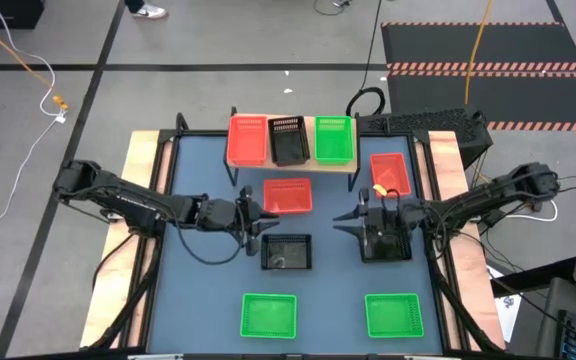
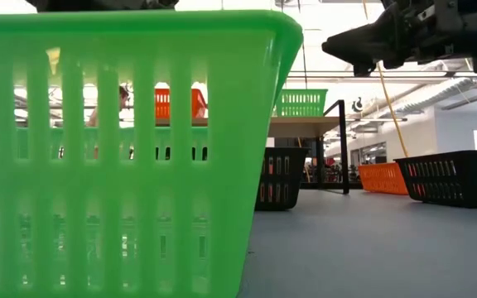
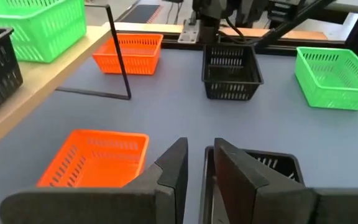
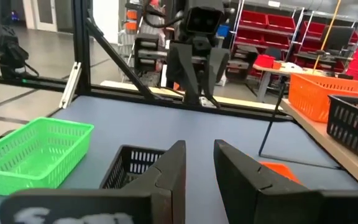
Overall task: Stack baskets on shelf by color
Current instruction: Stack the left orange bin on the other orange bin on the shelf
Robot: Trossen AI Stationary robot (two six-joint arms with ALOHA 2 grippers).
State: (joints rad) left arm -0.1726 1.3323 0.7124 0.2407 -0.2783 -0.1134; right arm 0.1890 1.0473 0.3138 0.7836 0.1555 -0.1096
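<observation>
High view: shelf (image 1: pixel 363 128) carries a red, a black and a green basket; left hand (image 1: pixel 260 228) hangs just beside black basket (image 1: pixel 286 252), right hand (image 1: pixel 346 219) over another black basket (image 1: pixel 386 241).
Left wrist view: fingers (image 3: pixel 169 173) narrowly apart, pinching nothing; red basket (image 3: pixel 98 158) lies beside them.
Right wrist view: fingers (image 4: pixel 166 171) slightly spread, holding nothing; green basket (image 4: pixel 33 152) off to one side.
</observation>
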